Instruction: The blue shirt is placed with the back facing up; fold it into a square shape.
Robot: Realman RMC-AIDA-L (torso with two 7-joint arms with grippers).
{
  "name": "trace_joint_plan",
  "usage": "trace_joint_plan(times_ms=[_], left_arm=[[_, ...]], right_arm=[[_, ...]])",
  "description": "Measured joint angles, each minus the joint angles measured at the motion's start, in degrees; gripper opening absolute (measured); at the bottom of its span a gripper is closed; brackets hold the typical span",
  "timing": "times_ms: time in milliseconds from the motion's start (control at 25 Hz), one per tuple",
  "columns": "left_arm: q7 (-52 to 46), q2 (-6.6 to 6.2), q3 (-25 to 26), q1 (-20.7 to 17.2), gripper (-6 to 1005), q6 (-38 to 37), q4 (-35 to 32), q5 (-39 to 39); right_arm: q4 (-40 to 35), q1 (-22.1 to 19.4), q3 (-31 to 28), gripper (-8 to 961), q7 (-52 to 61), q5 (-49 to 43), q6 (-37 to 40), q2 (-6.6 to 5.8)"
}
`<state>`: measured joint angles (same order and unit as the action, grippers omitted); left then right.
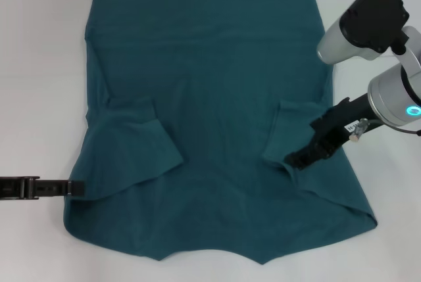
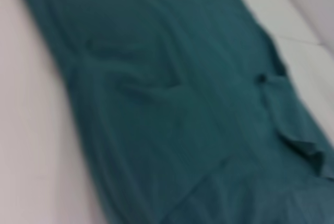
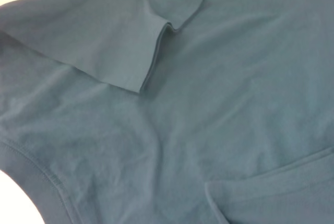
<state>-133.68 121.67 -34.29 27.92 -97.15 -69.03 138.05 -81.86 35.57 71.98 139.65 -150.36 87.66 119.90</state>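
Only head view and right wrist view show blue shirt [image 3: 209, 104] collar [image 3: 36, 174].

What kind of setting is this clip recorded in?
Probably a lab or test bench for cloth folding: a plain white table, one blue shirt spread flat on it, and two robot arms with nothing else around.

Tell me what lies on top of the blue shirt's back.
On the blue shirt, both sleeves are folded inward: one on the robot's left, one on its right. The right gripper sits over that sleeve. Whatever lies beneath the folds is covered.
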Motion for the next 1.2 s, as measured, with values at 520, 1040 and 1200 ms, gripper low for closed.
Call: trace_joint_plan(times_ms=[520, 1040, 1200], left_arm=[[-4.97, 2.28, -10.25, -0.69, 859, 9.78, -0.10, 4.32], [-8.05, 2.42, -15.55, -0.55, 853, 15.12, -0.13, 8.60], [-8.28, 2.52, -17.04, -0.39, 841, 16.94, 0.77, 8.68]], right_arm=[[0.50, 0.35, 0.69, 944, -0.01, -0.14, -0.05, 0.07], [0.80, -1.05, 0.66, 943, -0.05, -0.10, -0.42, 0.07], [1.13, -1.01, 0.69, 943, -0.07, -0.10, -0.61, 0.07]])
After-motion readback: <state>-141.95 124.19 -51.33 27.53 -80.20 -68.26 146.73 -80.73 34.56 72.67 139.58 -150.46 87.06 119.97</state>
